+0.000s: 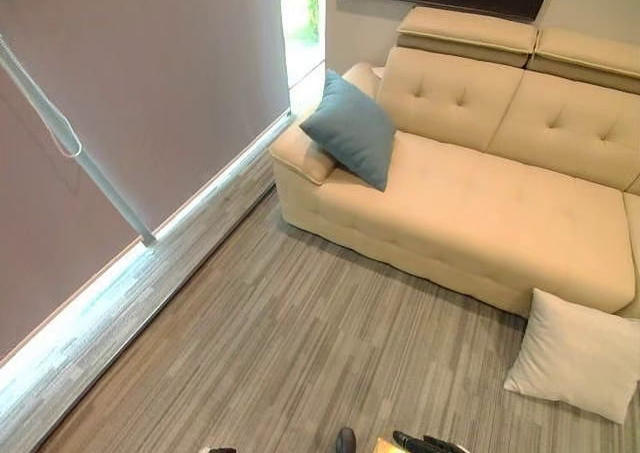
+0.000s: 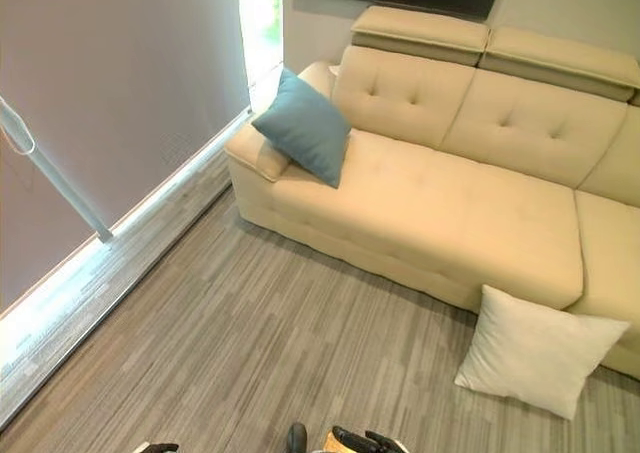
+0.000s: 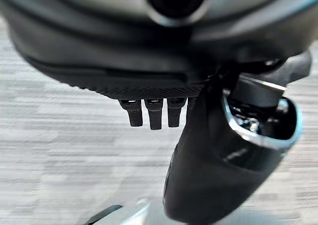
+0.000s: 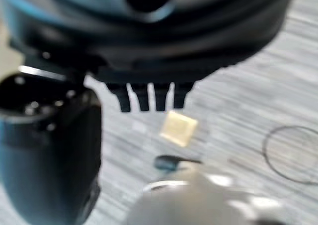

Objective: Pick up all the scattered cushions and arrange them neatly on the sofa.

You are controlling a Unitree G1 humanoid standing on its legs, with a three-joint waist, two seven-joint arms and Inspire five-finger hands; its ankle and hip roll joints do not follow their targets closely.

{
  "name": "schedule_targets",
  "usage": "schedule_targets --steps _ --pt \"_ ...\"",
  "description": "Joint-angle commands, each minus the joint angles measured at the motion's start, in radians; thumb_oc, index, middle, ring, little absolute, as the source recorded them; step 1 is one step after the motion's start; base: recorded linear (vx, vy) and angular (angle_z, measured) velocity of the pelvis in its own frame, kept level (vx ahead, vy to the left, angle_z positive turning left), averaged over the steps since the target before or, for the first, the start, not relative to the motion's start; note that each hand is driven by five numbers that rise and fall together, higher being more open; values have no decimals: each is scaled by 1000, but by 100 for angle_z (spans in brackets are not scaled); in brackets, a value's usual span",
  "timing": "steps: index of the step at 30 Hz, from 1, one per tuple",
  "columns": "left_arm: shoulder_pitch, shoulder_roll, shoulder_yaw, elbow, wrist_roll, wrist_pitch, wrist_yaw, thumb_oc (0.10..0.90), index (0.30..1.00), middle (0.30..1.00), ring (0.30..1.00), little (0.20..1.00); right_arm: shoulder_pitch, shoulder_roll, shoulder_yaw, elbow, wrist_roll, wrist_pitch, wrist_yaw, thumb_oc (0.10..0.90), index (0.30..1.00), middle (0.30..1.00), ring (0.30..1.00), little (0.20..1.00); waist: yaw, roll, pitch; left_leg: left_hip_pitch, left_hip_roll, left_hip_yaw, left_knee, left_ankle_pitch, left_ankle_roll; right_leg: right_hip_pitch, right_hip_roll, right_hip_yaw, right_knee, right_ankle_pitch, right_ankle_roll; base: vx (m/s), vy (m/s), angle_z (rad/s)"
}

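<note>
The left hand [image 3: 208,150] hangs over bare floor [image 1: 300,343] with its fingers [image 3: 154,113] straight and apart, holding nothing. The right hand [image 4: 64,150] hangs likewise, fingers [image 4: 149,97] straight and empty, a small pale square [image 4: 178,128] on the floor below it. Both are on the move.

Two cushions show. The blue one [image 1: 352,128] is already on the sofa [image 1: 480,203], propped at its left end against the armrest. The white one [image 1: 578,353] stands on the floor, leaning against the sofa's front edge near the right end; I judge it the one left to fetch.
</note>
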Motion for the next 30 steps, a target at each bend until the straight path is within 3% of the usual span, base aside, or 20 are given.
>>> schedule_targets --steps 1,4,7,9,12,14,17,19,21,23,25,26,27,28,29,30 --pt "3 -23 -48 8 -26 -16 -15 800 900 900 900 900 -10 -32 -21 -31 32 -41 -10 800 900 900 900 900 33 -46 25 -48 -25 95 -237 127 96 47 -48 70 88 -12 123 368 -5 -18" --pt "17 -24 -56 13 -18 -21 -2 800 900 900 900 900 -27 -26 1 -57 30 -54 -15 800 900 900 900 900 61 -42 18 -83 -18 92 -500 136 100 101 -38 91 84 -46 141 409 58 -23" --pt "21 -29 -51 22 -35 -19 2 800 900 900 900 900 -29 -19 26 -58 7 -60 -26 800 900 900 900 900 99 -21 16 -129 -13 -30 -760 248 82 163 -8 135 97 -87 146 459 116 -38" --pt "17 -30 -51 31 -36 -18 4 800 900 900 900 900 -27 -19 28 -46 -1 -59 -28 800 900 900 900 900 111 -30 17 -177 -4 -63 -820 263 73 200 -13 165 100 -97 151 426 118 -46" --pt "19 -31 -41 44 -30 -12 2 800 900 900 900 900 -17 -17 22 -25 -14 -53 -25 800 900 900 900 900 116 -37 10 -199 14 -15 -834 266 68 230 -23 187 96 -94 165 402 187 -55" --pt "39 -27 -20 66 -13 -4 -6 800 900 900 900 900 7 -6 3 10 -22 -46 -10 800 900 900 900 900 126 -32 -32 -158 17 -16 -834 326 71 242 -39 206 112 -92 184 552 355 -33" --pt "41 -18 -36 72 15 -3 -10 800 900 900 900 900 35 4 -17 36 -18 -40 -1 800 900 900 900 900 124 -64 -55 -138 -26 5 -787 305 92 235 -97 232 180 60 236 444 347 -46" --pt "31 -13 -63 60 39 -6 -14 800 900 900 900 900 44 13 -31 34 -4 -38 7 800 900 900 900 900 109 -68 -56 -113 -48 22 -757 262 114 199 -122 248 293 171 268 407 373 -28" --pt "21 -7 -82 44 39 -9 -11 800 900 900 900 900 51 18 -49 23 21 -39 4 800 900 900 900 900 90 -50 -51 -57 -67 34 -742 216 140 148 -148 230 431 272 281 407 409 -14" --pt "3 -1 -101 28 37 -10 -6 800 900 900 900 900 58 15 -65 6 39 -42 2 800 900 900 900 900 70 -15 -44 17 -77 39 -745 179 165 98 -178 179 563 317 265 435 465 -10" --pt "-11 6 -124 22 53 -8 1 800 900 900 900 900 61 15 -62 -14 30 -46 -3 800 900 900 900 900 48 19 -35 104 -80 37 -775 149 184 15 -195 120 681 288 247 562 472 -13" --pt "-23 11 -130 20 61 -8 1 800 900 900 900 900 55 8 -55 -20 15 -49 -5 800 900 900 900 900 28 35 -29 167 -82 26 -790 123 181 -42 -199 56 627 214 237 492 301 -11" --pt "-23 11 -130 21 61 -8 1 800 900 900 900 900 54 7 -55 -20 15 -49 -5 800 900 900 900 900 25 36 -28 168 -82 23 -790 123 181 -39 -198 52 625 214 236 462 208 -18" --pt "-23 11 -129 21 64 -10 -1 800 900 900 900 900 53 5 -48 -24 8 -52 -11 800 900 900 900 900 15 48 -22 196 -78 16 -796 112 178 -81 -184 28 615 144 219 473 110 -3" --pt "-29 13 -130 17 70 -14 -5 800 900 900 900 900 51 4 -52 -39 7 -56 -9 800 900 900 900 900 -8 51 -22 237 -85 -8 -792 89 172 -137 -157 -11 503 91 215 479 109 -5" --pt "-29 13 -130 17 70 -14 -5 800 900 900 900 900 51 4 -52 -39 7 -56 -9 800 900 900 900 900 -11 52 -18 243 -83 -11 -793 87 172 -130 -157 -15 502 89 214 501 40 0"
